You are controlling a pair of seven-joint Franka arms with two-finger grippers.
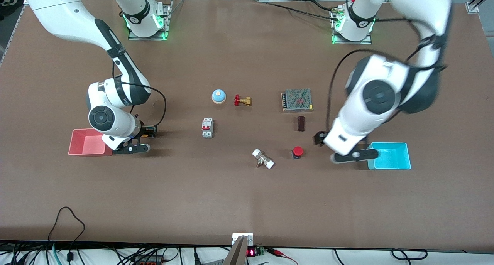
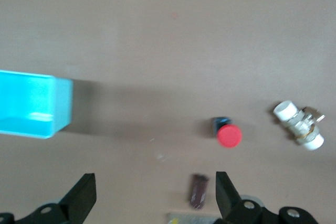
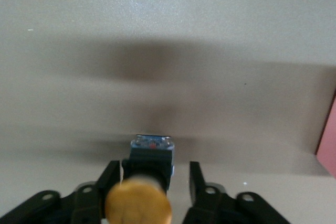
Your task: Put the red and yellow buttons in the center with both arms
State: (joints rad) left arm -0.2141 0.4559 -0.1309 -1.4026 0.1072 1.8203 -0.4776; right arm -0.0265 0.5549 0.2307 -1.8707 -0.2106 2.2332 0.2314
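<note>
The right tool (image 3: 150, 192) had the yellow button (image 3: 139, 203) between its open fingers beside the pink bin (image 1: 87, 142), while the wide-open left tool (image 2: 156, 190) hung over bare bench (image 1: 247, 188) between the cyan bin (image 1: 390, 156) and the red button (image 1: 297, 151).

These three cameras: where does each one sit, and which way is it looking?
Front view: high across the table, facing both arm bases; shows the round red push button and both arms.
Left wrist view: looks down on the brown tabletop; open left gripper, red push button, cyan square bin, both shared with the front.
Right wrist view: right gripper around the yellow-orange capped button.
</note>
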